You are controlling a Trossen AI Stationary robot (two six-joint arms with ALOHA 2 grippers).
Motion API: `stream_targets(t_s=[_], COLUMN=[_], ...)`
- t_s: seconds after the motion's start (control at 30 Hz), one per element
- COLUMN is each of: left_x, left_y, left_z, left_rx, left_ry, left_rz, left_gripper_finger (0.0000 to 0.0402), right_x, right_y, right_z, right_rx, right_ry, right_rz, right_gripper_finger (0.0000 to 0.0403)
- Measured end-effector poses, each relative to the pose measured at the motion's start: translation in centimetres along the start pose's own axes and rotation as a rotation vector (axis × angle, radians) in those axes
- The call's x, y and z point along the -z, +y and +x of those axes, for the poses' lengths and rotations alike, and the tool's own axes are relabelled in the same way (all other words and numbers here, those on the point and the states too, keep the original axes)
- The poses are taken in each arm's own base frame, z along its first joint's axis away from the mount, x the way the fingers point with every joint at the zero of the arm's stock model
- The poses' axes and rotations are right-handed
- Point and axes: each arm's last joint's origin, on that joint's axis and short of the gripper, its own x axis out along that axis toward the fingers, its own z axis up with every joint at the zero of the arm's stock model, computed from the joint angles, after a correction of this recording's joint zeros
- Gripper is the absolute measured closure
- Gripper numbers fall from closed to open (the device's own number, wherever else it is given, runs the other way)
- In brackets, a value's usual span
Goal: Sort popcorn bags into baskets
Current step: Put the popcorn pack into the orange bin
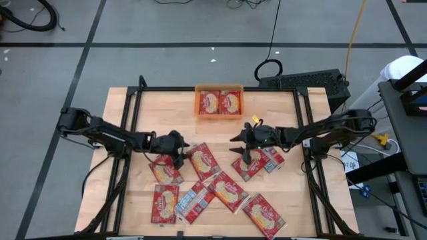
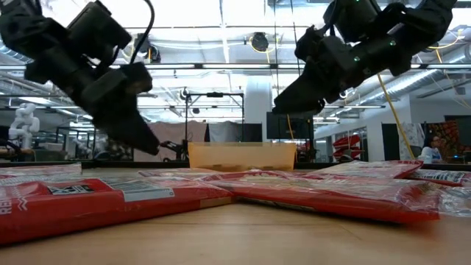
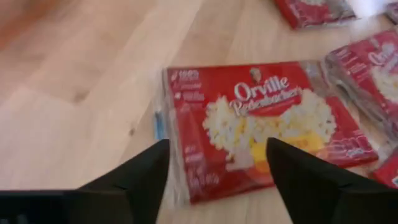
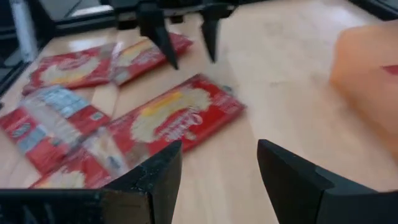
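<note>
High view: the wooden table [image 1: 133,107] is filling mid-frame, red popcorn bags [image 1: 227,191] lying scattered across its lower half. The orange basket [image 1: 219,89] is sitting at top centre, holding two bags. The left gripper [image 1: 179,151], fingers apart, is hovering left of centre; the right gripper [image 1: 241,148], fingers apart and holding nothing, is hovering right of centre

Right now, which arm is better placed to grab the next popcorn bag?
Probably left: its open claw hangs directly over a popcorn bag. The right claw, also open, hovers beside its nearest bags.
</note>
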Motion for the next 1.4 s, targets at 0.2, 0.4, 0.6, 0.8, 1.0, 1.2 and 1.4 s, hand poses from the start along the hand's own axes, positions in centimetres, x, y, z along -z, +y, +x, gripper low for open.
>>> stream_targets(t_s=[0.2, 0.4, 0.6, 0.8, 1.0, 1.2, 1.4], left_x=[1.6, 2.5, 2.4, 1.6, 0.0, -1.6, -2.6], left_y=[0.0, 0.7, 0.9, 1.5, 1.8, 1.4, 1.7], left_z=[0.5, 2.0, 3.0, 3.2, 3.2, 2.8, 2.6], left_rx=[-0.009, -0.039, -0.022, -0.017, -0.034, -0.028, -0.056], left_ry=[0.069, 0.118, 0.078, 0.009, -0.135, -0.308, -0.4], left_rz=[0.053, 0.111, 0.218, 0.286, 0.329, 0.424, 0.471], left_gripper_finger=[0.0085, 0.0132, 0.0246, 0.0388, 0.0398, 0.0399, 0.04], right_x=[0.6, 0.6, 0.6, 0.7, 0.9, 0.9, 1.0], right_y=[1.0, 1.3, 1.3, 0.7, 0.0, 0.1, 0.1], right_z=[0.8, 1.4, 1.4, 1.4, 1.4, 1.4, 1.5], right_rx=[-0.038, -0.053, -0.05, 0.038, 0.103, 0.07, 0.057], right_ry=[-0.003, -0.047, -0.05, -0.044, -0.037, -0.031, -0.019], right_rz=[-0.02, -0.045, -0.062, 0.018, 0.153, 0.252, 0.211], right_gripper_finger=[0.02, 0.02, 0.02, 0.02, 0.02, 0.0189, 0.0162])
